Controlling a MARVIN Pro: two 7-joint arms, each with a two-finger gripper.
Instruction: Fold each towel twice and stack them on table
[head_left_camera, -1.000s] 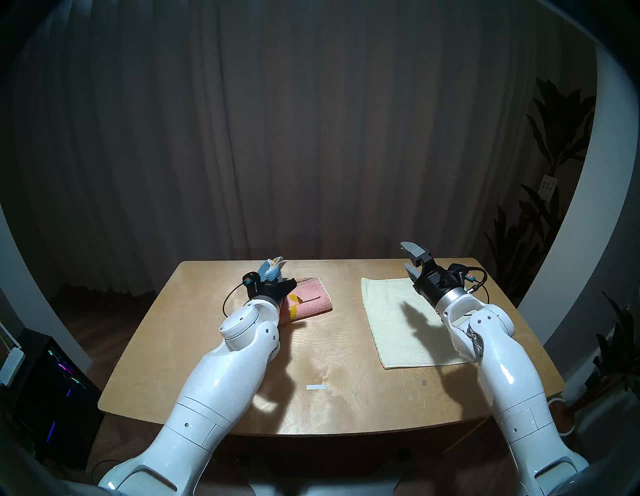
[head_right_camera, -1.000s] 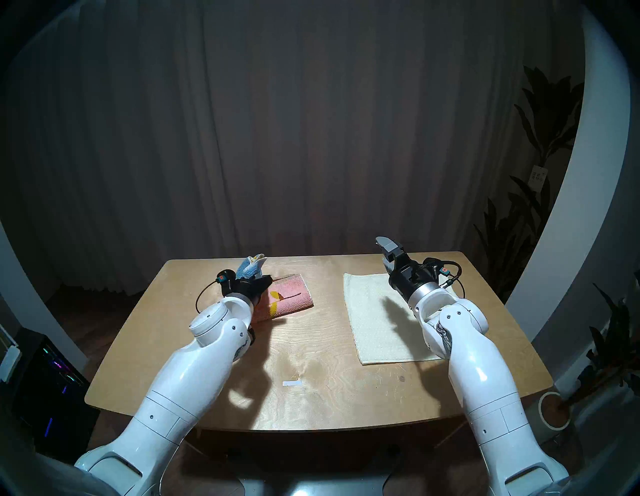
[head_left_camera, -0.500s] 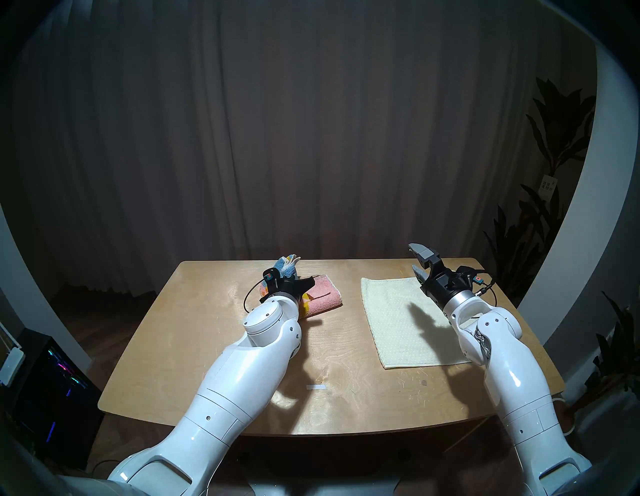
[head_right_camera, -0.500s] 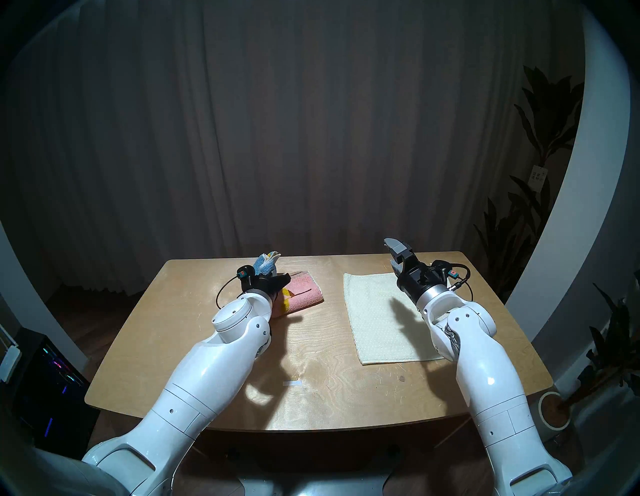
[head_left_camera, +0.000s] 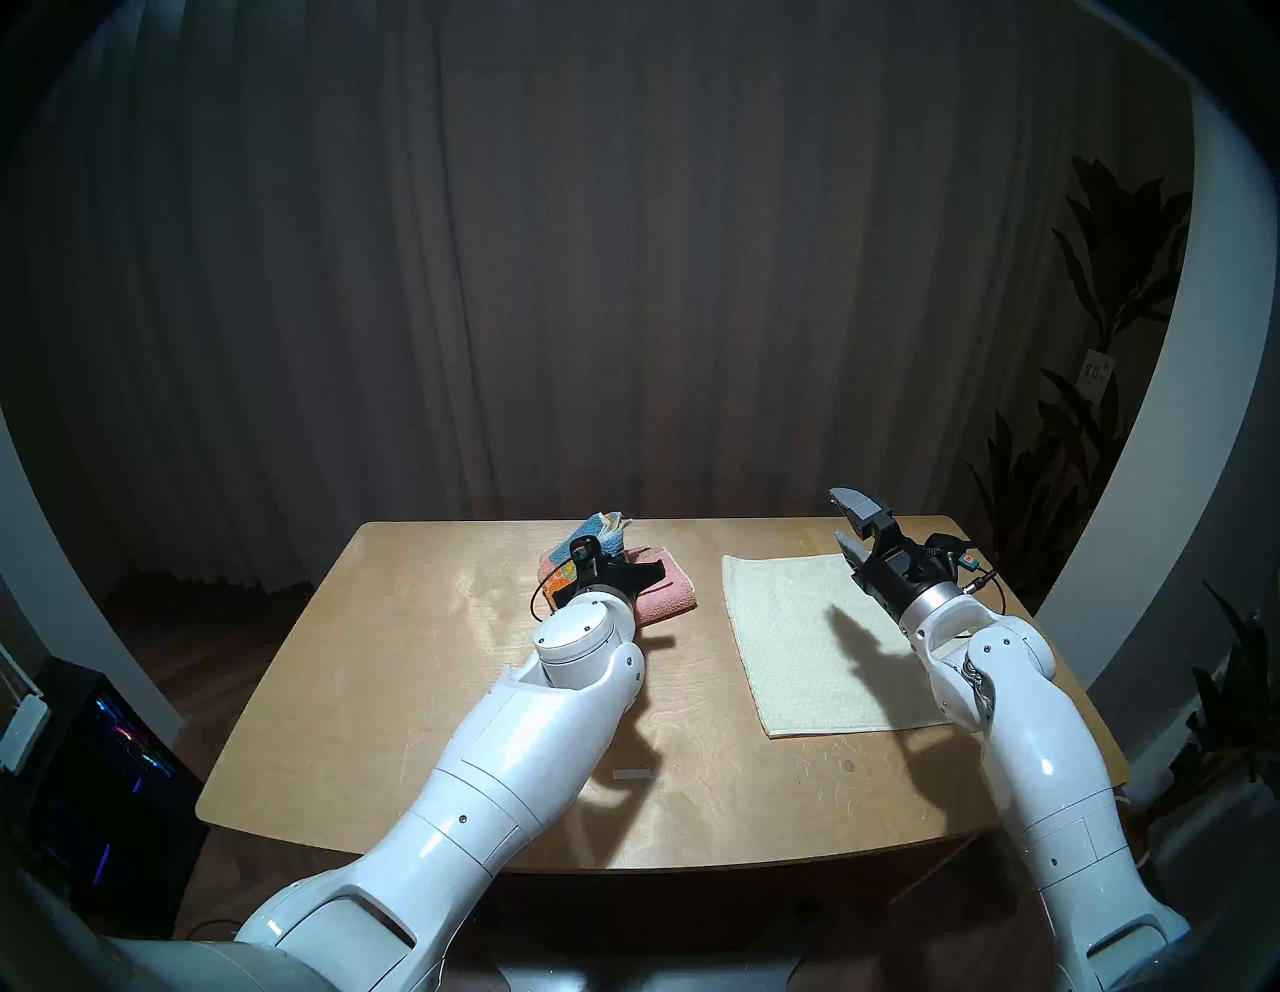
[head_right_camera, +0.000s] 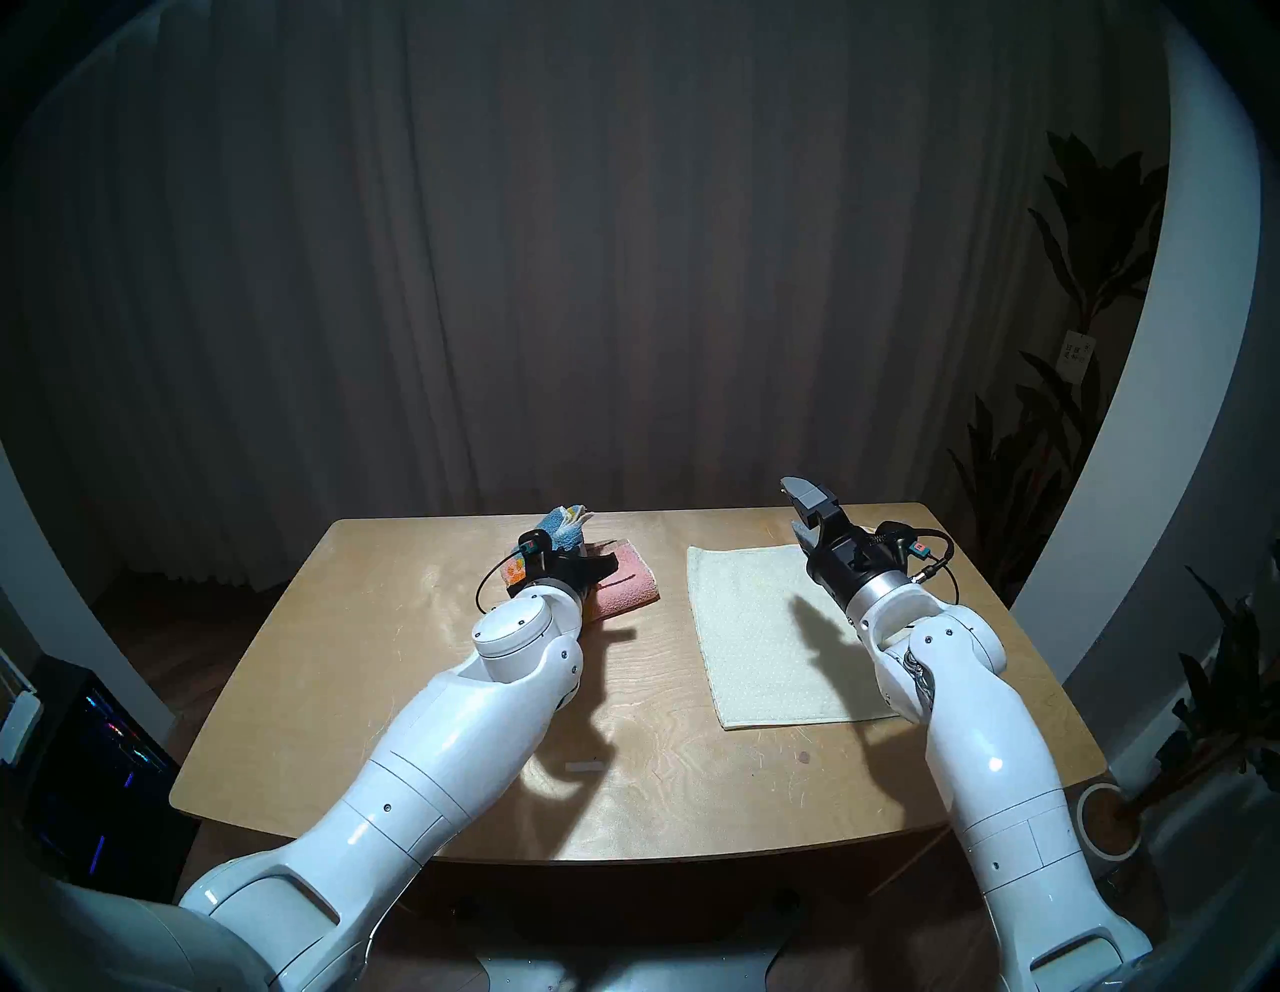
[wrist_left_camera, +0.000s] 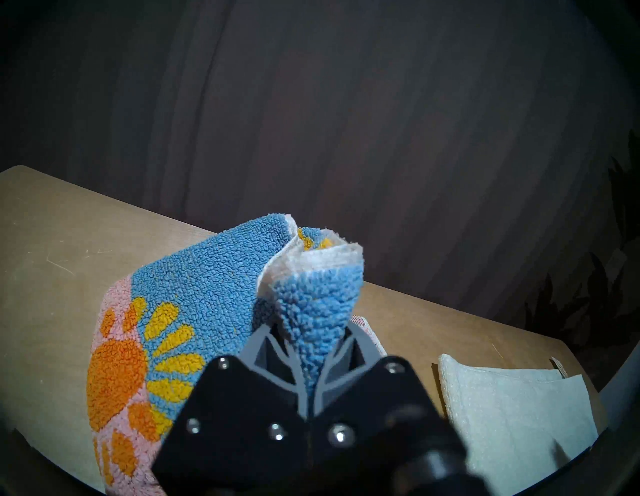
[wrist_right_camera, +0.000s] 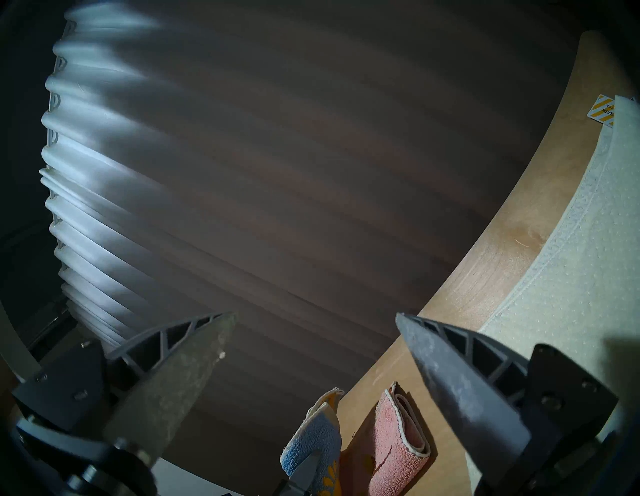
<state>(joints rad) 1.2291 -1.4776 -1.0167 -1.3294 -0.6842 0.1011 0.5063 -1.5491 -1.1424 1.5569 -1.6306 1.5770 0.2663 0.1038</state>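
Second fold of the patterned towel (wrist_left_camera: 145, 346) under way, by the look of it. Left claw (wrist_left_camera: 311, 350) clenched on the bunched blue corner, lifted clear of the surface (head_left_camera: 429, 658) near the middle of its far edge; rest of that towel lying below as a pink fold, toward the far edge and left of centre. Cream towel (head_left_camera: 810, 658) flat and unfolded on the right half, reaching toward the right edge, well apart from the patterned one. Right claw (head_left_camera: 850, 526) released, jaws wide and empty, hanging above the cream towel's far edge.

To do the step well:
- Carry the held corner across low and level, toward the pink fold's free edge, so the layers stack rather than roll.
- Keep the pinch firm; thick terry, several layers in the grip, liable to slip or spring back.
- Lower until the cloth rests before letting go, then withdraw straight, without dragging the top layer.
- Watch edge alignment; a skewed fold would likely make a poor base for stacking.
- Keep clear of the far edge.
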